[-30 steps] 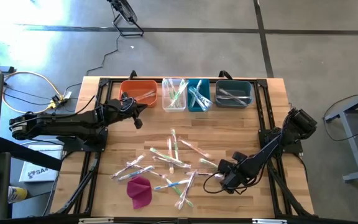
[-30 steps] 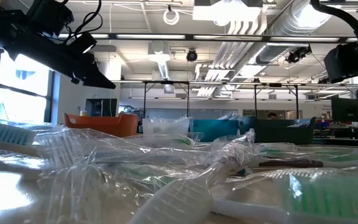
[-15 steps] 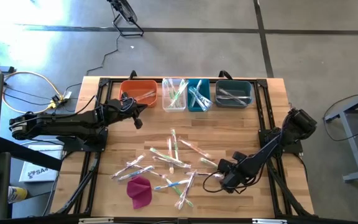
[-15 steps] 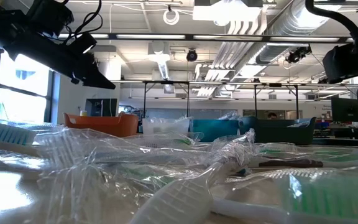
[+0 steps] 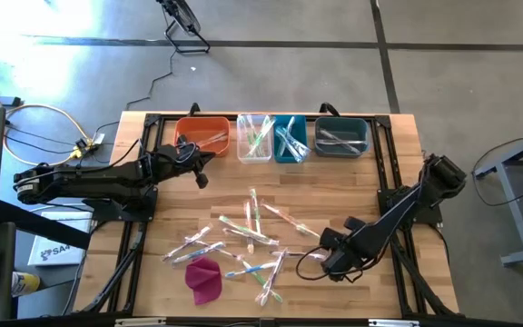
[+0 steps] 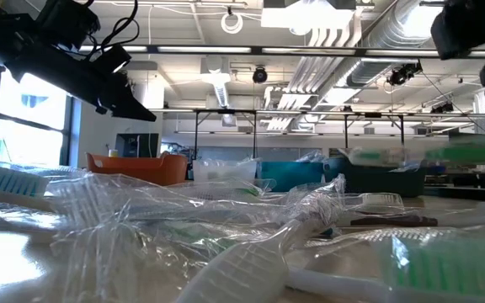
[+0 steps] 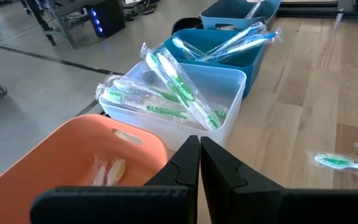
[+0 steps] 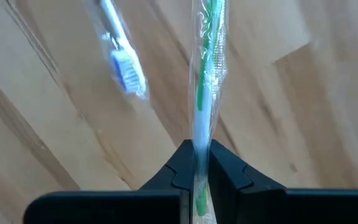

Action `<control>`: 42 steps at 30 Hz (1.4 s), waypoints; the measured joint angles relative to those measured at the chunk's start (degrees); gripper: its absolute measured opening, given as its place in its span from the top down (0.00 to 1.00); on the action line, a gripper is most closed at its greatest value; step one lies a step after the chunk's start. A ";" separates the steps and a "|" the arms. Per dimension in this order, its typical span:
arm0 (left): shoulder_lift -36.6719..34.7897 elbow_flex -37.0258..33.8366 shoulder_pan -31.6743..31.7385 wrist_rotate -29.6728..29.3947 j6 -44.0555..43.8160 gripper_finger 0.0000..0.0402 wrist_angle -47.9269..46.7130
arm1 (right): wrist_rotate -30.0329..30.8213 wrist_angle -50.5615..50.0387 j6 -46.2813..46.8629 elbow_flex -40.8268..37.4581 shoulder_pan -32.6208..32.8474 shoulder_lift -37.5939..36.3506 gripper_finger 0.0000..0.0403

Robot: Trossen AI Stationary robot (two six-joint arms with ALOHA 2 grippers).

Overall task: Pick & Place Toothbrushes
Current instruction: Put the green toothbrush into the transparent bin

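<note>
So the right gripper point(image 8: 196, 163) is clamped on a green-handled toothbrush in a clear shiny wrapper point(image 8: 205, 74), holding it just above the wooden table point(image 5: 398, 195) at the right edge of the scattered pile of wrapped toothbrushes point(image 5: 248, 238). Meanwhile the left gripper point(image 7: 199, 163) has its fingers pressed together, holding nothing, hovering over the orange plastic bin point(image 7: 55, 158), beside the clear bin of green brushes point(image 7: 166, 99).
</note>
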 joint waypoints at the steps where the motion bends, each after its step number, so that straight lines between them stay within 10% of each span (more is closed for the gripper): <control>1: 0.00 0.00 0.02 0.01 0.00 0.98 0.02 | 0.74 -0.94 0.04 0.80 -0.09 -0.25 0.96; 24: -0.02 0.00 0.00 0.01 -0.02 0.98 0.04 | 17.24 -4.89 -13.92 16.13 -18.01 -1.36 0.96; 42: 0.00 0.00 0.00 0.01 -0.02 0.98 0.07 | 21.76 31.46 -38.60 16.37 -36.88 -0.71 0.95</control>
